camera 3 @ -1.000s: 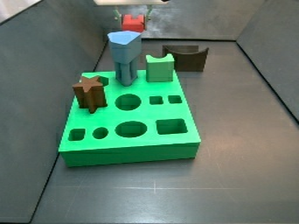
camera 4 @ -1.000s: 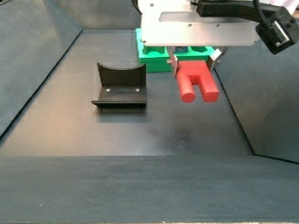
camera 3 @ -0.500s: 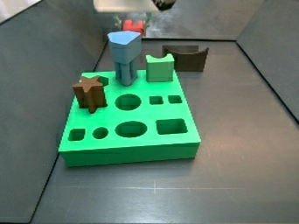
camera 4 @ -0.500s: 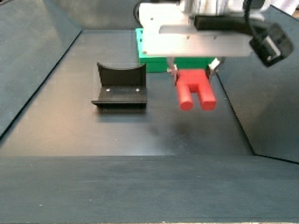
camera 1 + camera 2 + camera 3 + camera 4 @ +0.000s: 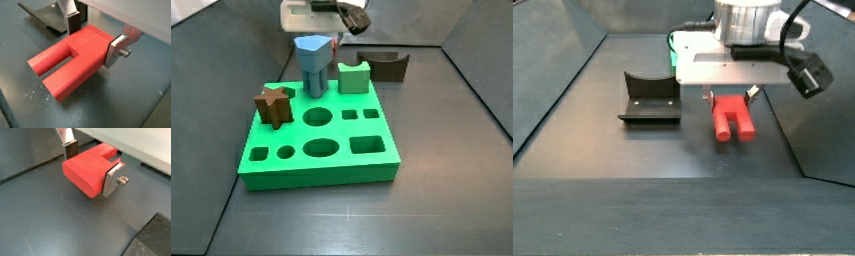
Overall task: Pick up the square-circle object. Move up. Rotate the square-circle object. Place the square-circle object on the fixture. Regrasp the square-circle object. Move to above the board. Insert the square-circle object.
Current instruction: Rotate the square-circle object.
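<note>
My gripper (image 5: 95, 37) is shut on the square-circle object (image 5: 72, 61), a bright red peg with a blocky body and two prongs. The silver fingers (image 5: 113, 178) press on its two sides in both wrist views. In a side view the gripper (image 5: 731, 96) holds the peg (image 5: 731, 117) lying level, low over the dark floor, just right of the fixture (image 5: 649, 98). The green board (image 5: 318, 140) lies nearer the front in the opposite side view, where the peg is hidden behind the blue peg.
On the board stand a tall blue peg (image 5: 313, 62), a brown star-shaped peg (image 5: 274, 104) and a green notched block (image 5: 354, 76). The fixture (image 5: 382, 65) sits behind the board. Dark walls close in the floor on both sides.
The gripper has come down with the red peg. The peg now sits lower and closer to the floor beside the fixture.
</note>
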Motion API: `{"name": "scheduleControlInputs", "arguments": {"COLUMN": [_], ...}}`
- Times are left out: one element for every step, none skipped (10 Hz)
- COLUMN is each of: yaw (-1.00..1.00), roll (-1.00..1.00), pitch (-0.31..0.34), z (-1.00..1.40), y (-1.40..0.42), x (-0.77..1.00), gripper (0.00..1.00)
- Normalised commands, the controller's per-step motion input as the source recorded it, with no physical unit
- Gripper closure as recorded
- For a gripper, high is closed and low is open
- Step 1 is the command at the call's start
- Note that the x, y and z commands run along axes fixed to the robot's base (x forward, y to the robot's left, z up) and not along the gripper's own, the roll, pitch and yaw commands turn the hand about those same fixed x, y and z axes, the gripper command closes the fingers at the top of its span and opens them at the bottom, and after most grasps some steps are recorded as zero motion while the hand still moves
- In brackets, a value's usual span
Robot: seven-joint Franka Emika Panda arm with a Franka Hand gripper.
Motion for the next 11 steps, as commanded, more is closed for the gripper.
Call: {"name": "scheduleControlInputs", "arguments": {"yaw": [0.01, 0.01, 0.0, 0.0, 0.0, 0.0, 0.0, -0.01, -0.01, -0.02, -0.02], "roll": [-0.14, -0.14, -0.15, -0.16, 0.0, 0.0, 0.0, 0.01, 0.02, 0.05, 0.06], "pitch": [-0.064, -0.07, -0.078, -0.08, 0.0, 0.0, 0.007, 0.035, 0.046, 0.078, 0.089], "z": [-0.52, -0.46, -0.34, -0.23, 0.0, 1.0, 1.0, 1.0, 1.0, 1.0, 1.0], "y": [0.01, 0.01, 0.02, 0.02, 0.0, 0.0, 0.0, 0.0, 0.0, 0.01, 0.01], "x": [0.04, 0.04, 0.04, 0.03, 0.0, 0.0, -0.01, -0.02, -0.01, -0.01, -0.01], "gripper": [1.0, 1.0, 1.0, 1.0, 0.0, 0.0, 0.0, 0.0, 0.0, 0.0, 0.0]}}
